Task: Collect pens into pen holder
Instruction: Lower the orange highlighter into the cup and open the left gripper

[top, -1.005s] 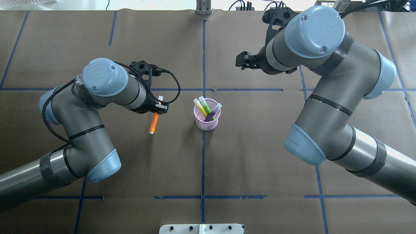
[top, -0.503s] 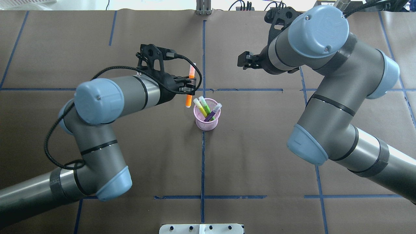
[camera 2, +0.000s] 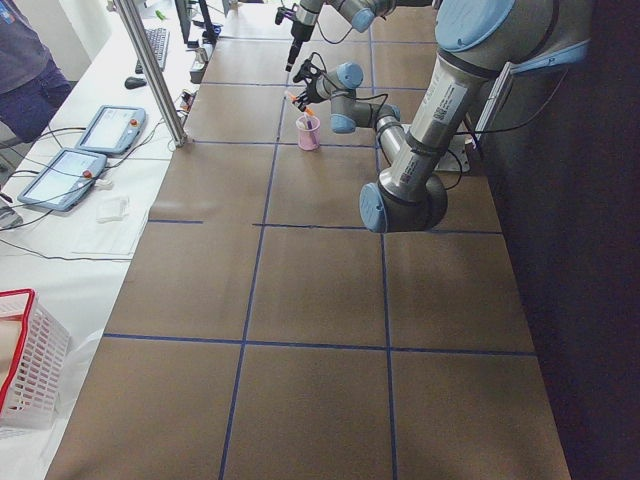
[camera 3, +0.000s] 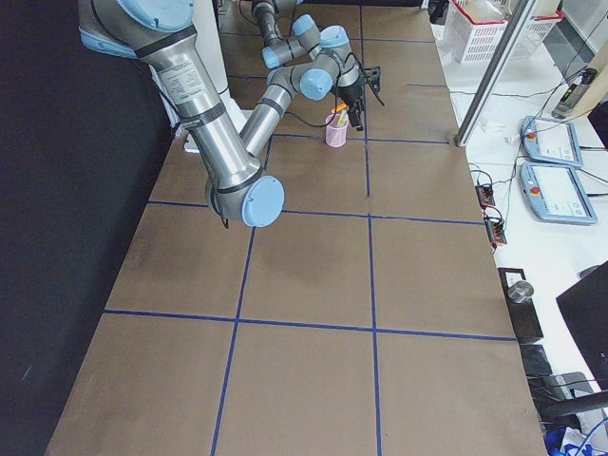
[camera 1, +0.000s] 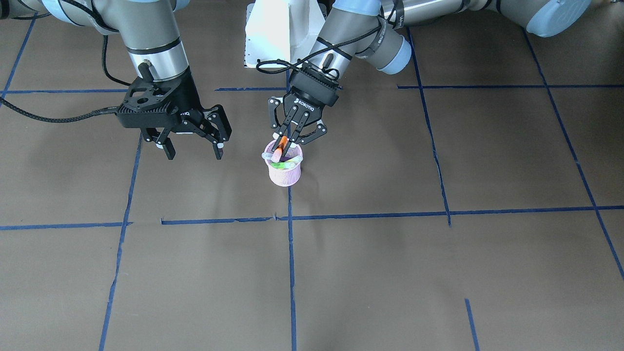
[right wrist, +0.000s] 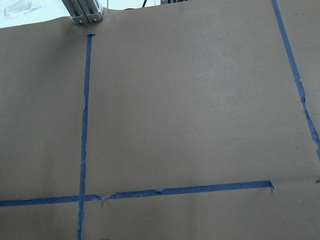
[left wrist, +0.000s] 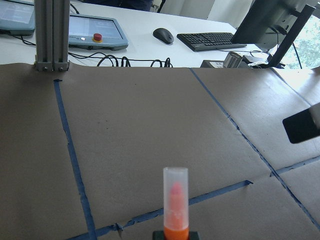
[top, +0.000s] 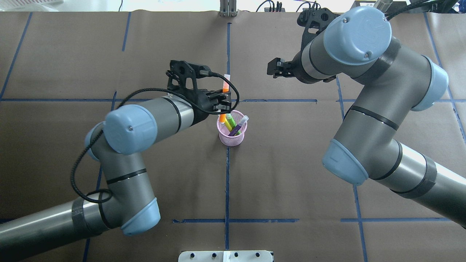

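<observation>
One pen was not yet in the cup, and the left gripper had it. Its jaws were pinched on the orange pen about midway along the body. The wrist camera showed the pale translucent cap rising straight out from between the fingers.

The pen's long axis ran far from upright. It leaned a lot, with the cap tipped toward the far side of the table and the lower end angled down toward the pink mesh pen holder. From overhead, that lower end sat right at the left part of the holder's rim. From the front camera it overlapped the mouth. Whether the tip had already passed below the rim could not be told from these views.

Inside the holder stood a yellow pen, a green pen and a purple pen, all leaning with their caps up and filling the middle and right of the opening. My judgement is that the coming move depended on the free gap being on the left of the mouth, directly under the held pen. A short drop along the pen's own axis, then a release, should seat it, though the tip might catch the wire rim or a neighbouring cap.

Farther right, the right gripper hung well apart from the holder, its jaws spread wide with nothing between them. The left arm was plainly the nearer one.
</observation>
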